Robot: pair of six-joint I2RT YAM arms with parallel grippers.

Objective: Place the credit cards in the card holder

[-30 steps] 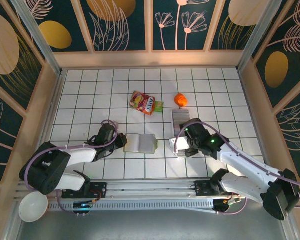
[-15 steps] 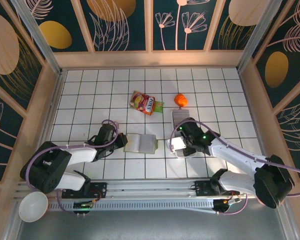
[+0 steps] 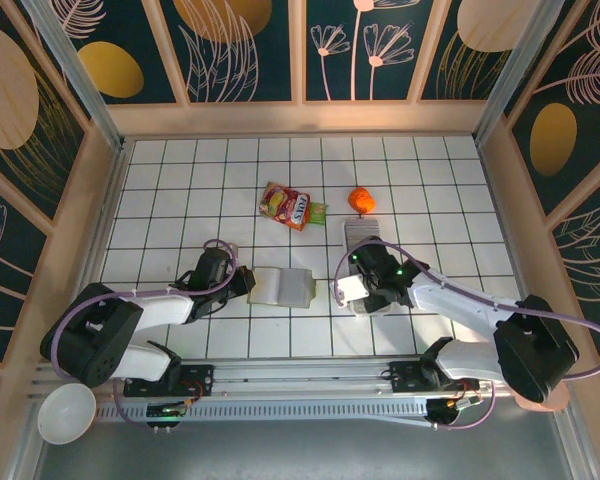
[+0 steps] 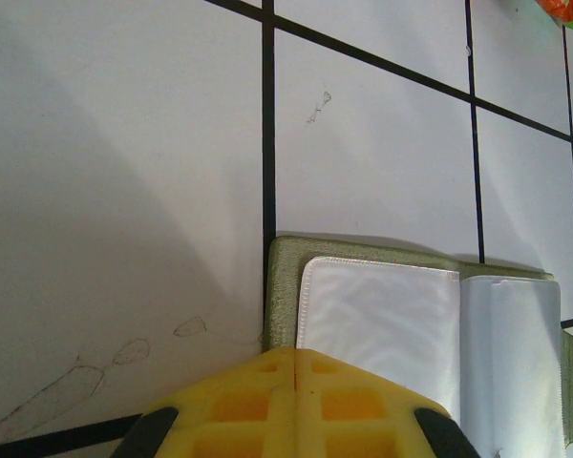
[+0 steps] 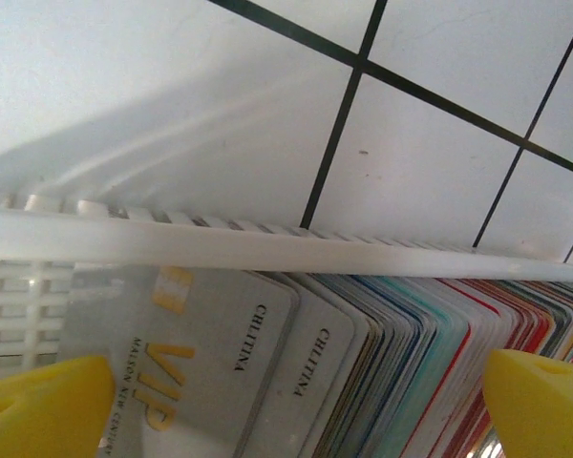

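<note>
Right gripper (image 5: pixel 286 401): yellow fingers spread wide, grasping nothing, straddling the thin grey, silver and coloured plastic credit cards (image 5: pixel 382 324). The cards stand packed on edge in a long white slotted tray (image 5: pixel 267 243).

Recommended: close on the front card alone, pinch its top edge, lift straight.

Left gripper (image 4: pixel 296 382): fingers clenched together on the edge of the open olive-green fabric card holder (image 4: pixel 377 320), possibly only pinning it. The holder lies well left of the tray, and no card shows on its pale lining.

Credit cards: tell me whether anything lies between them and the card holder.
Nothing visible does: only bare table tiles lie between the credit cards in their white tray and the open card holder.
</note>
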